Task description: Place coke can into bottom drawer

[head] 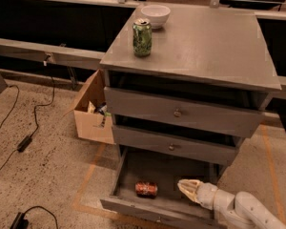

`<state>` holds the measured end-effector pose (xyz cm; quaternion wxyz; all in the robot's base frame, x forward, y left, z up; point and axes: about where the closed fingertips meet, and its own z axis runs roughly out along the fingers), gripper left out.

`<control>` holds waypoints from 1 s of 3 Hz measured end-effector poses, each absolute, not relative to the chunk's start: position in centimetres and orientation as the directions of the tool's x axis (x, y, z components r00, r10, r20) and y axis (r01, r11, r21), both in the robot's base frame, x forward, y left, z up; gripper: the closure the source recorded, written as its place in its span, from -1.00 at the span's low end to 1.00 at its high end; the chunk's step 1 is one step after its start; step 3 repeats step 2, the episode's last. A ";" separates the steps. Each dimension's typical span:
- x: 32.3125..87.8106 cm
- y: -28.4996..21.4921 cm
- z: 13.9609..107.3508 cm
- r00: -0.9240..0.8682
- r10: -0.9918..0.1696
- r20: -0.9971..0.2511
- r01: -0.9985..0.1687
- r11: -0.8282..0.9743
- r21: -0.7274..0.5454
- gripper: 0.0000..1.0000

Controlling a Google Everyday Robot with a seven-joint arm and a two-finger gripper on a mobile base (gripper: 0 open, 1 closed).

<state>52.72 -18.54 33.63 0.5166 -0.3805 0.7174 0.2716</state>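
Note:
The coke can [146,189], red-orange with a silver end, lies on its side on the floor of the open bottom drawer [152,213], toward its left front. My gripper [188,187] is inside the same drawer, to the right of the can and apart from it, with nothing in it. Its pale fingers [190,189] point left toward the can and lie close together. The white forearm [238,209] comes in from the lower right corner.
A green soda can [142,37] and a white bowl [155,15] stand on the cabinet top [214,46]. The two upper drawers with knobs [177,112] are closed. An open cardboard box [91,109] sits left of the cabinet. Cables lie on the floor at the left [24,142].

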 end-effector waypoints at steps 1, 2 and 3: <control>50.7 -20.7 40.6 -0.159 -0.253 -0.954 -0.801 0.598 -0.025 0.91; 50.4 -21.0 41.3 -0.153 -0.263 -0.953 -0.802 0.596 -0.036 0.82; 50.4 -21.0 41.3 -0.153 -0.263 -0.953 -0.802 0.596 -0.036 0.82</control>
